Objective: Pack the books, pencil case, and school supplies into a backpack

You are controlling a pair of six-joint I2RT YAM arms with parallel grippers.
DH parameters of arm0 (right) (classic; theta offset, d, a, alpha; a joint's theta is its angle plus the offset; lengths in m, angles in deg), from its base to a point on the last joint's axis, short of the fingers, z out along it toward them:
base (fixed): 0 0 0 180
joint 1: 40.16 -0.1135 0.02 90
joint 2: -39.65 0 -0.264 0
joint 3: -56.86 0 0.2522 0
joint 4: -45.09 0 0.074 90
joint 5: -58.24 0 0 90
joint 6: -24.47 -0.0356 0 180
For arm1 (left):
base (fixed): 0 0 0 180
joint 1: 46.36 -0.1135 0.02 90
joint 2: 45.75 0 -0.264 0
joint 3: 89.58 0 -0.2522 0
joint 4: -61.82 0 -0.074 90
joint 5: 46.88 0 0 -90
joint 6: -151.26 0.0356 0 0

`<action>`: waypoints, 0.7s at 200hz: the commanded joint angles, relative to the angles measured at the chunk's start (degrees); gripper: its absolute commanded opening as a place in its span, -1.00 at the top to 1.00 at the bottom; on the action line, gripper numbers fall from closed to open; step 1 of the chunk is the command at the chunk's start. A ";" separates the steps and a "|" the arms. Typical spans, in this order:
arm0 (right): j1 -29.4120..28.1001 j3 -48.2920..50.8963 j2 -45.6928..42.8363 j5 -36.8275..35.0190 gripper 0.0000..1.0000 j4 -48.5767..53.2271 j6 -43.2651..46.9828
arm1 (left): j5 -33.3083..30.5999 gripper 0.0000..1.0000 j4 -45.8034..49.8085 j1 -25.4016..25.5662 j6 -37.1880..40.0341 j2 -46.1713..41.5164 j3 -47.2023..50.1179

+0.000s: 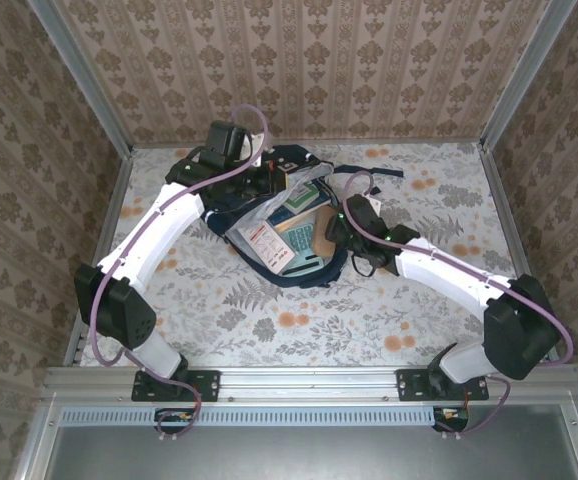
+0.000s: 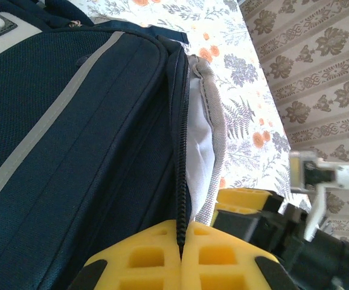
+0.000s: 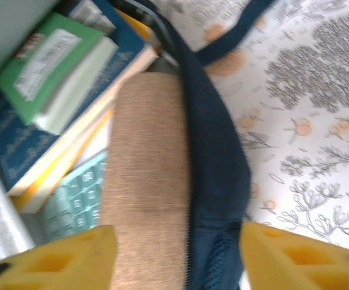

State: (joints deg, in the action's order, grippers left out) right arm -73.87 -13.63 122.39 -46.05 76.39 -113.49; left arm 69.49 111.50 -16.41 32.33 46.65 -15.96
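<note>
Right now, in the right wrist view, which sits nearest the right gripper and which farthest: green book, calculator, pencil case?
1. pencil case, directly at the right gripper, centre.
2. calculator, just to the left.
3. green book, far upper left.

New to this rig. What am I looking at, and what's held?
Two white robot arms are bolted at the near edge of a floral table, each ending in a yellow two-finger gripper. One picture looks down from above and behind; the other two come from wrist cameras. On it lies an open navy fabric backpack holding books, a teal calculator and a tan soft pencil case. The left gripper is shut on the backpack's zipper edge. The right gripper straddles pencil case and backpack rim; grip unclear.
</note>
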 commanded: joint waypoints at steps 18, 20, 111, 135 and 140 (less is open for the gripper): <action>1.45 -1.29 6.08 5.34 0.08 1.09 2.61 | 3.13 1.00 -4.70 0.16 -0.82 -2.51 -0.34; 1.52 -1.48 6.46 5.32 0.09 1.18 2.63 | 3.09 1.00 -4.65 0.14 -0.85 -2.56 -0.36; 3.65 -4.12 11.54 5.81 1.00 3.02 2.82 | 2.63 1.00 -4.20 0.10 -0.35 -2.01 -0.43; 3.65 -0.35 5.17 3.40 1.00 4.15 1.01 | 2.77 1.00 -3.56 0.10 0.44 -0.81 -1.86; 3.66 0.89 3.34 2.79 1.00 4.30 0.54 | 3.02 1.00 -3.49 0.10 0.52 -0.43 -2.26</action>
State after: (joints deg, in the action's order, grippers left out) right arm -70.64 -15.99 133.47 -40.15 77.81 -110.98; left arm 69.76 111.15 -16.41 32.35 46.67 -15.63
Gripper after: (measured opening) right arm 0.047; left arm 0.042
